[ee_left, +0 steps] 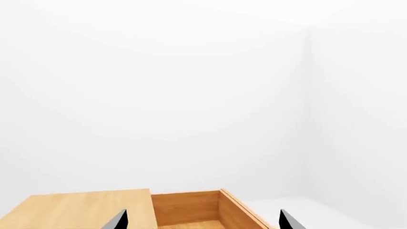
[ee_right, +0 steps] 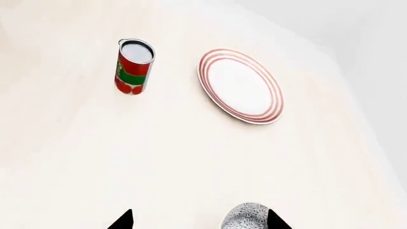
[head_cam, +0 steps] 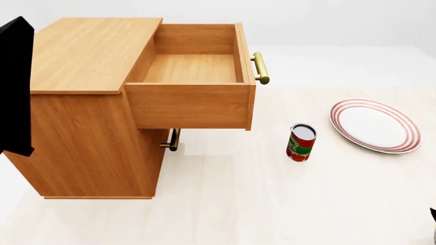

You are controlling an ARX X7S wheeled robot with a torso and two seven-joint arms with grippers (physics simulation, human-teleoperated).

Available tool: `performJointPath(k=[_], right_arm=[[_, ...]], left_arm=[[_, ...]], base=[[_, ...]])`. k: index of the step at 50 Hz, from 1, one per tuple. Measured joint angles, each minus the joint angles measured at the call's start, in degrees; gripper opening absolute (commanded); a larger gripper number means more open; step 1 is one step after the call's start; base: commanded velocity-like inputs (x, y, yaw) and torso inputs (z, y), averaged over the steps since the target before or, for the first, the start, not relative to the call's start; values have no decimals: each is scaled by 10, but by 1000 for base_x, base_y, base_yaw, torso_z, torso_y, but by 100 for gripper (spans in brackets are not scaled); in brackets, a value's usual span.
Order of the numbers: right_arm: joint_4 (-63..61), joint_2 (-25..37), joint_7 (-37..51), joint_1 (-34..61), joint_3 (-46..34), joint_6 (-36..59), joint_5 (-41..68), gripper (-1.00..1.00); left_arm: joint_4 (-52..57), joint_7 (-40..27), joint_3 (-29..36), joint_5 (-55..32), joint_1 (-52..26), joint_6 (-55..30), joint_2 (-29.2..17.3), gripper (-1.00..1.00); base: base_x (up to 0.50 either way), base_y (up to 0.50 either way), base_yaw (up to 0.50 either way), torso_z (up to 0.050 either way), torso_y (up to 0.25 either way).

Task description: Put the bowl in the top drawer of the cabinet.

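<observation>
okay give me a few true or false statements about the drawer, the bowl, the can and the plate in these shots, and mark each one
1. The top drawer of the cabinet is pulled open and has nothing inside. True.
2. The bowl already sits in the drawer. False: it is on the pale surface between the right gripper's fingertips, seen only in the right wrist view.
3. The red and green can lies on its side. False: it stands upright.
4. The red-ringed plate holds no food. True.
5. The can rests on the plate. False: it stands apart from it, between the plate and the cabinet.
6. The left gripper has its fingertips spread, with nothing between them. True.
</observation>
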Motion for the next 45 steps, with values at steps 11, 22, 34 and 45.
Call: performJointPath(k=[11, 22, 34, 45], right_arm=[[-37, -36, -65, -76, 3, -8, -98, 100], [-51, -63, -135, -106, -56, -34, -229, 100], [-27, -43, -188, -108, -183, -111, -370, 100], [12, 4, -203, -94, -316, -189, -446, 100]], left_arm=[[3, 0, -7, -5, 6, 3, -4, 100], [7, 0, -10, -9, 10, 8, -7, 100], [7, 3, -12, -5, 16, 7, -4, 100], [6, 6, -12, -3, 18, 8, -4, 100]], base=[[0, 0, 0, 0, 0], [0, 0, 0, 0, 0], [0, 0, 0, 0, 0], [0, 0, 0, 0, 0]])
